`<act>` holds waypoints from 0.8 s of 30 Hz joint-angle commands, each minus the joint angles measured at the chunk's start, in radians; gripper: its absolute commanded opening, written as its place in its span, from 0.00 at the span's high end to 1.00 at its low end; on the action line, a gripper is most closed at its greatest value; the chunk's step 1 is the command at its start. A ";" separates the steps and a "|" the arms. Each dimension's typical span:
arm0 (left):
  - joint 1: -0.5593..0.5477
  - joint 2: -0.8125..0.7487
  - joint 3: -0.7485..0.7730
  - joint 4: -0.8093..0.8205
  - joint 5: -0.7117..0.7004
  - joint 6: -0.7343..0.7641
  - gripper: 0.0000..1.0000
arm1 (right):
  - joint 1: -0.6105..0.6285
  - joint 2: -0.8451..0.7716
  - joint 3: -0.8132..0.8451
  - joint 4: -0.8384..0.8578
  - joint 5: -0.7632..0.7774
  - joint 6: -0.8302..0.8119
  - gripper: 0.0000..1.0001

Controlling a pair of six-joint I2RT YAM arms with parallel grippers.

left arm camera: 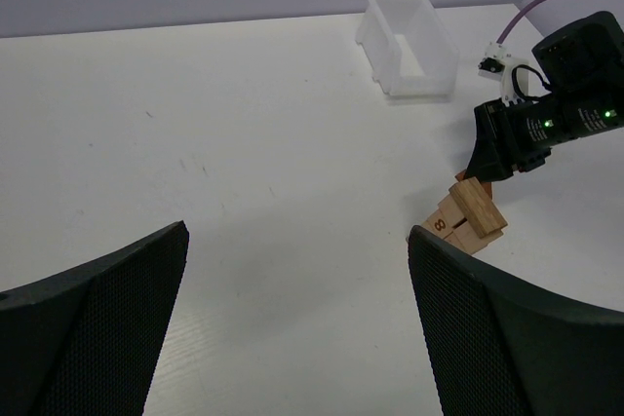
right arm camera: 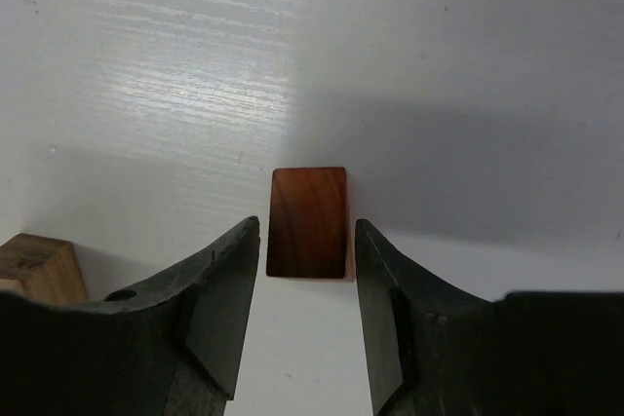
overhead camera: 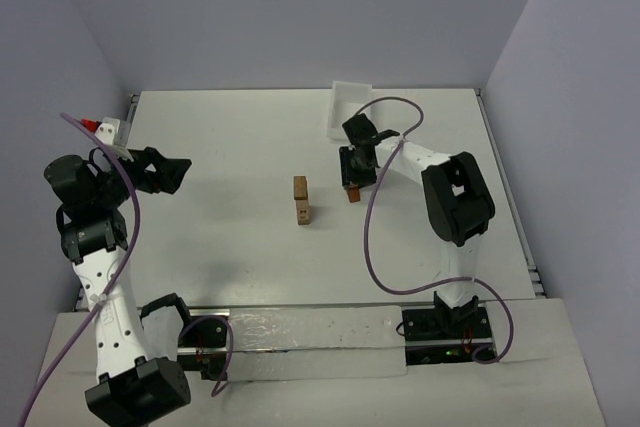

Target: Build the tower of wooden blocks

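The wood block tower (overhead camera: pixel 301 200) is a short stack of tan blocks near the table's middle; in the left wrist view the tower (left arm camera: pixel 468 221) shows a figure 8 on one face. A reddish-brown block (right arm camera: pixel 308 221) stands on the table to its right. My right gripper (right arm camera: pixel 307 231) is lowered around this block (overhead camera: pixel 353 193), jaws open, with a thin gap on each side. A tan block (right arm camera: pixel 34 265) shows at the lower left of the right wrist view. My left gripper (overhead camera: pixel 170 172) hangs wide open and empty above the table's left side, seen as two fingertips (left arm camera: pixel 107 299).
A white rectangular tray (overhead camera: pixel 348 107) stands at the back of the table just behind the right arm, also in the left wrist view as the tray (left arm camera: pixel 409 41). Purple cables loop beside both arms. Walls close in the table on three sides.
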 commanded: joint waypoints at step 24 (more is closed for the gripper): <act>0.004 -0.037 -0.030 0.077 0.041 -0.028 0.01 | 0.028 -0.185 -0.308 0.407 0.085 -0.103 0.43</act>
